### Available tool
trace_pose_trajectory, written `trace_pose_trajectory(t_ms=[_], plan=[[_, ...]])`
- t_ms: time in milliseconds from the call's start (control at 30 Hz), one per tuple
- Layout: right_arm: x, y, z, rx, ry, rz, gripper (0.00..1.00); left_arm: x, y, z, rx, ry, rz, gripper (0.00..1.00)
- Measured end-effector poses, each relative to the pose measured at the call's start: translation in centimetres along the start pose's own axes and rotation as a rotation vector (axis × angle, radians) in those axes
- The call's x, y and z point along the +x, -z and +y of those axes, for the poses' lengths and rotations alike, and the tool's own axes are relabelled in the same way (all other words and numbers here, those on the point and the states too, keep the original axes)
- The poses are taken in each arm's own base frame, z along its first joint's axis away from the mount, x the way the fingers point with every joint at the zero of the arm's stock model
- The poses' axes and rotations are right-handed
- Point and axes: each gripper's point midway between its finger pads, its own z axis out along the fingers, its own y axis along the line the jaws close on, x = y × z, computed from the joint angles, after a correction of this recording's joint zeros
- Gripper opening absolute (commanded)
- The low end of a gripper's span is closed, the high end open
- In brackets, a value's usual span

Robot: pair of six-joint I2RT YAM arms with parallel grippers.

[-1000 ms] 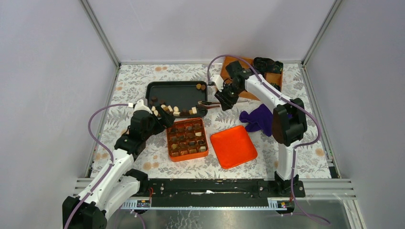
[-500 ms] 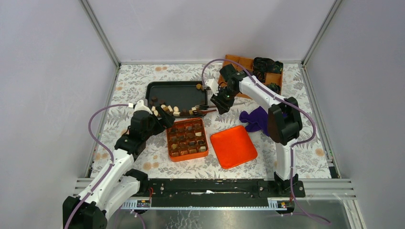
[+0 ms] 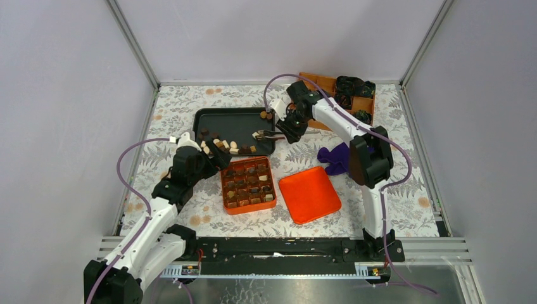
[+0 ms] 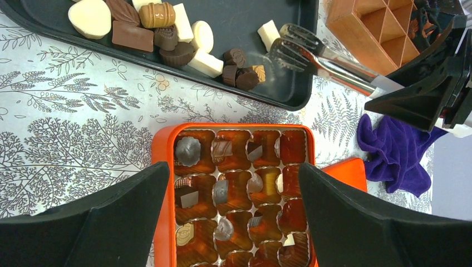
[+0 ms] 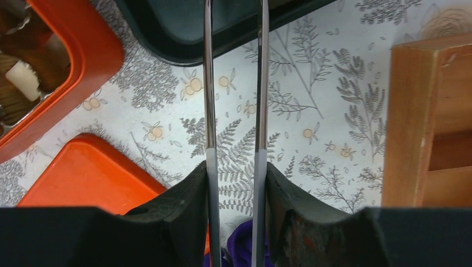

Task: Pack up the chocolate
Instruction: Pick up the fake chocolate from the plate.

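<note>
The right gripper (image 5: 234, 183) clamped the tongs (image 4: 325, 58), their long axis reaching left into the tray (image 3: 234, 120), tips just beside the chocolate (image 4: 239, 72) pile, nearer than the wide-open left gripper (image 4: 231, 166).

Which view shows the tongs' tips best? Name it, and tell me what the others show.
The left wrist view: the tongs show both scalloped tips over the black tray. The top view shows them only small. The right wrist view shows just their two arms in the right gripper, tips cut off.

left claw (image 4: 232, 169) spread wide, right claw (image 5: 235, 173) clamped on tongs (image 5: 209, 83)
</note>
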Motion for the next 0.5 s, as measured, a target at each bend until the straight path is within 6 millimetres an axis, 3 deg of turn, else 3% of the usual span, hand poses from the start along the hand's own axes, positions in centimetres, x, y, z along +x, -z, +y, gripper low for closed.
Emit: trace_pose_trajectory(t_ms=[367,500], plan=[[-1.5,-0.6,-1.7,0.050,-0.041,-0.020,0.48,0.3,-0.4,0.3,-0.011,-0.001,0.016,0.93],[-1.6,-0.9,-1.9,0.050,-0.056,-0.021,0.37,0.4,-0.5,0.4,-0.015,-0.001,0.021,0.93]])
